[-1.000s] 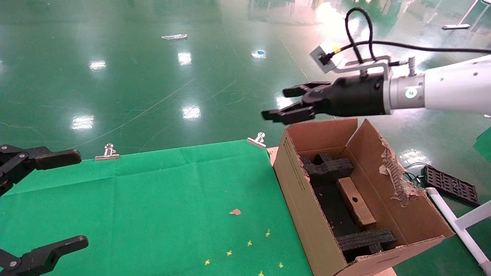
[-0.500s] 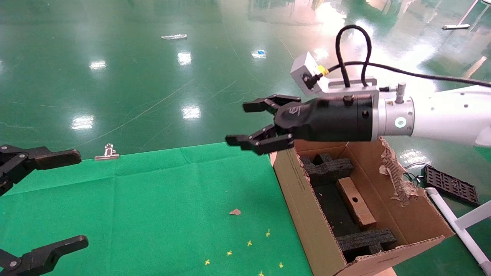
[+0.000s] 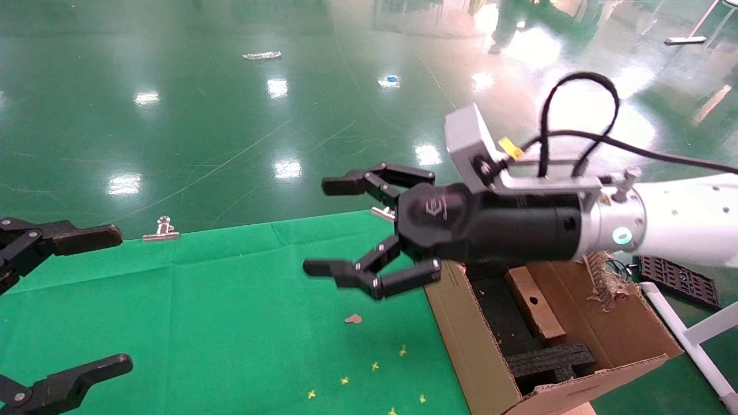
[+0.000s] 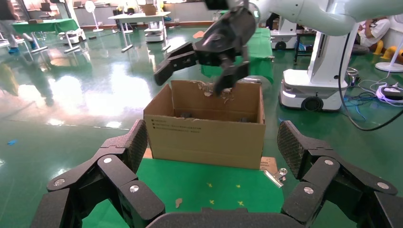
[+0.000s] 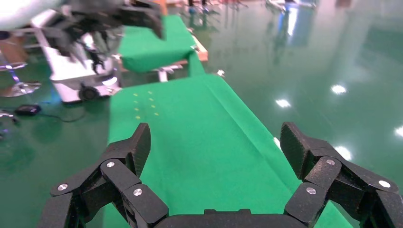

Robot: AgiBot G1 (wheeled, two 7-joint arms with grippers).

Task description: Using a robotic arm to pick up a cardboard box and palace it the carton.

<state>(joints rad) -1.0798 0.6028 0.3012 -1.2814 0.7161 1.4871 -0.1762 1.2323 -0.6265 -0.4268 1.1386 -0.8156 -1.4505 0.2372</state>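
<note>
The small slim cardboard box (image 3: 535,304) lies inside the carton (image 3: 468,340), between black foam inserts, its round hole facing up. The carton stands at the right end of the green cloth (image 3: 230,311); the left wrist view shows its side wall (image 4: 204,137), with the box hidden. My right gripper (image 3: 328,227) hangs open and empty above the cloth, just left of the carton's rim, on the white robotic arm (image 3: 686,222). Its wrist view shows only cloth (image 5: 190,137) between the jaws. My left gripper (image 3: 92,300) stays open at the left edge.
Two metal clips (image 3: 162,229) hold the cloth's far edge. A cardboard scrap (image 3: 353,318) and small yellow marks (image 3: 375,365) lie on the cloth. A black tray (image 3: 677,278) and a white frame (image 3: 692,340) sit right of the carton. Glossy green floor lies beyond.
My right arm has swung left and higher, from above the carton's far rim out over the cloth, fingers staying open. The box and the left gripper have not moved.
</note>
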